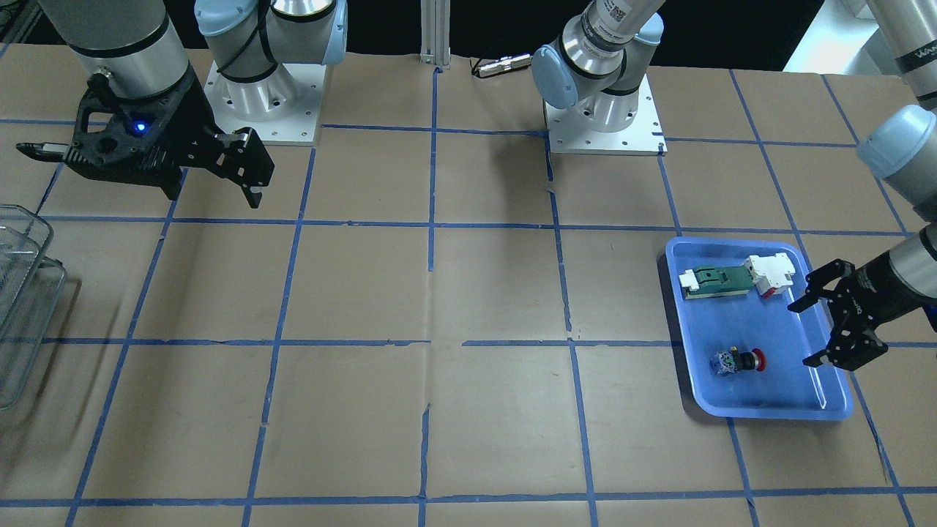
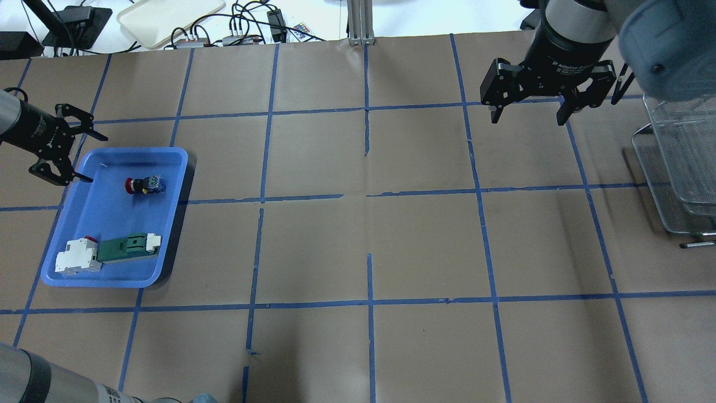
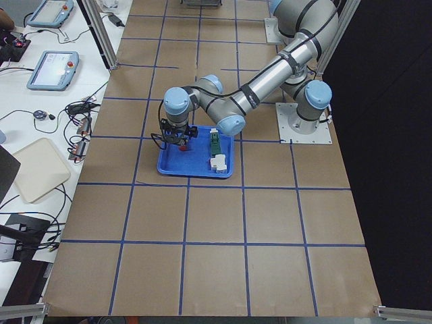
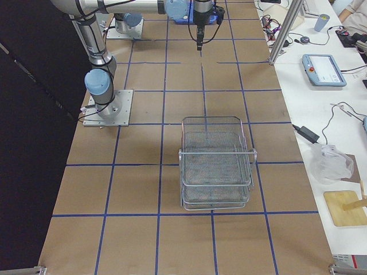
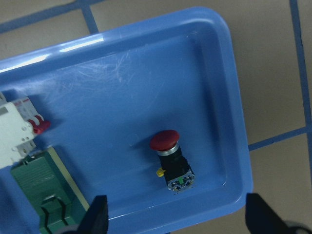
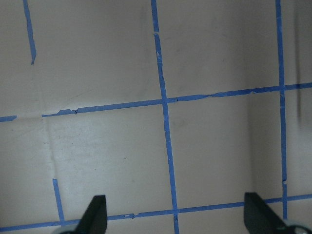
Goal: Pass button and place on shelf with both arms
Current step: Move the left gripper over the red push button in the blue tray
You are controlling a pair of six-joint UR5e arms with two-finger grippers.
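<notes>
Brown paper gridded with blue tape covers the table [image 2: 425,246] under both my arms. The button [image 5: 170,161] lies on its side in the blue tray [image 5: 122,87]. It is well apart from the green-and-white part [image 5: 36,187] and the white block [image 5: 13,131], so my fingers have room on either side. My left gripper [image 1: 799,335] hangs at the tray's edge near it, jaws spread wide and empty. I judge it is set to come down over the black barrel. My right gripper [image 2: 528,121], also apart and holding nothing, hovers above bare paper close to the shelf [image 4: 215,172]. That seems a sensible spot for taking the hand-over and reaching the tiers.
</notes>
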